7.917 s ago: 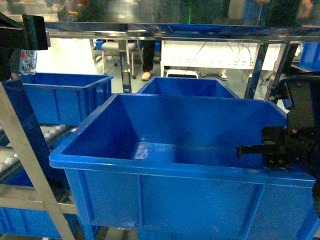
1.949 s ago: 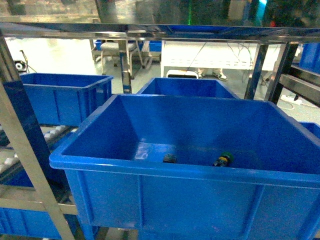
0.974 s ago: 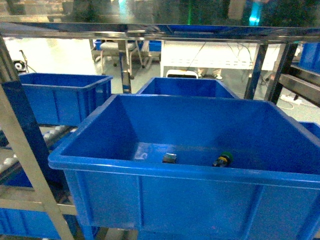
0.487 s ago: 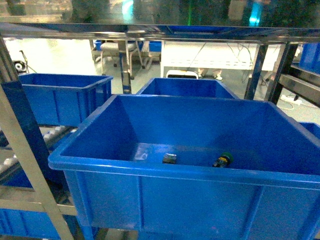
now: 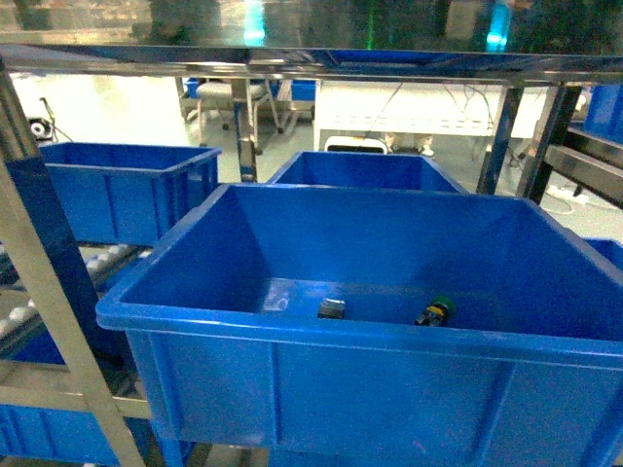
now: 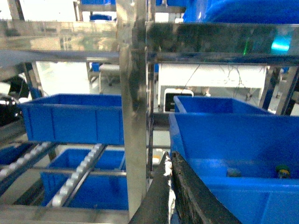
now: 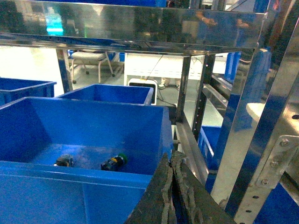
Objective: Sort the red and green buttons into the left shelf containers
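A green button [image 5: 435,311] lies on its side on the floor of the big blue front container [image 5: 292,329], right of middle. It also shows in the left wrist view [image 6: 281,171] and the right wrist view [image 7: 114,162]. No red button is in view. Neither gripper appears in the head view. My left gripper [image 6: 169,157] is shut with nothing in it, held outside the container's [image 6: 219,184] left corner beside a steel post. My right gripper [image 7: 171,157] is also shut and empty, just off the container's [image 7: 84,168] right front corner.
A small flat dark square block [image 5: 331,308] lies left of the green button. A second blue tote [image 5: 127,195] stands on the left roller lane and a third [image 5: 365,167] behind. Steel shelf uprights [image 5: 49,321] and a top rail [image 5: 311,60] frame the bay.
Early on my right gripper hung over the front container's right side and no button showed inside. Now it has left the head view and the green button and dark block lie inside; nothing moved lately.
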Robot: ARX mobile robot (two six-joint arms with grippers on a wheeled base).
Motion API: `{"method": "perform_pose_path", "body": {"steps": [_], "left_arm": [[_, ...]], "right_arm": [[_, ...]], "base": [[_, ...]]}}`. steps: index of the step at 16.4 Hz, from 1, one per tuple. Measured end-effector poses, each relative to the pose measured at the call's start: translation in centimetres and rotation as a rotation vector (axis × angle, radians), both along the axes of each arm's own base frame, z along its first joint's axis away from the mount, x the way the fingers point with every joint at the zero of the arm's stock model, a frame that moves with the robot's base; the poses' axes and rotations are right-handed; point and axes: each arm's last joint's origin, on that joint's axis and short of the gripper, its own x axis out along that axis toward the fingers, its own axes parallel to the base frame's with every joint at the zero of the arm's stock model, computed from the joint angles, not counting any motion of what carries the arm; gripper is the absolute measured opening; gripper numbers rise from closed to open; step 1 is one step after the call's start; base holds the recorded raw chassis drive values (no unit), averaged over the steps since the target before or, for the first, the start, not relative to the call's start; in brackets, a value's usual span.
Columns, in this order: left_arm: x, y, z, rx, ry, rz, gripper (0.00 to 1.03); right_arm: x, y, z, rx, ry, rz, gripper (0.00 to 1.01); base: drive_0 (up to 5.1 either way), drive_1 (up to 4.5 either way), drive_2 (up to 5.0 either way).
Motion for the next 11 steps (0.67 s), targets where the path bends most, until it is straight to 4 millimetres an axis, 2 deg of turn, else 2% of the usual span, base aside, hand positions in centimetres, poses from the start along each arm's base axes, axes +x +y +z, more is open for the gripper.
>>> {"method": "perform_pose_path", "body": {"steps": [5,7,8,9,10,11], "left_arm": [[0.02,0.00,-0.32,0.000,0.023,0.001,0.02],[0.02,0.00,-0.31,0.000,0.023,0.001,0.02],[0.02,0.00,-0.31,-0.001,0.023,0.001,0.08],[0.02,0.00,-0.31,-0.001,0.023,0.001,0.21],[0.02,0.00,-0.31,0.000,0.023,0.001,0.32],[0.02,0.00,-0.31,0.003,0.023,0.001,0.24]], "right_arm": [[0.00,0.00,0.00,0.000,0.000,0.000,0.02],[0.00,0.00,0.00,0.000,0.000,0.000,0.25],[0.00,0.00,0.00,0.000,0.000,0.000,0.38],[0.00,0.00,0.00,0.000,0.000,0.000,0.51],[0.00,0.00,0.00,0.003,0.000,0.000,0.57],[0.00,0.00,0.00,0.002,0.000,0.000,0.45]], "base": [[0.0,0.00,0.0],[0.0,0.00,0.0],[0.0,0.00,0.0],[0.0,0.00,0.0],[0.0,0.00,0.0],[0.0,0.00,0.0]]}}
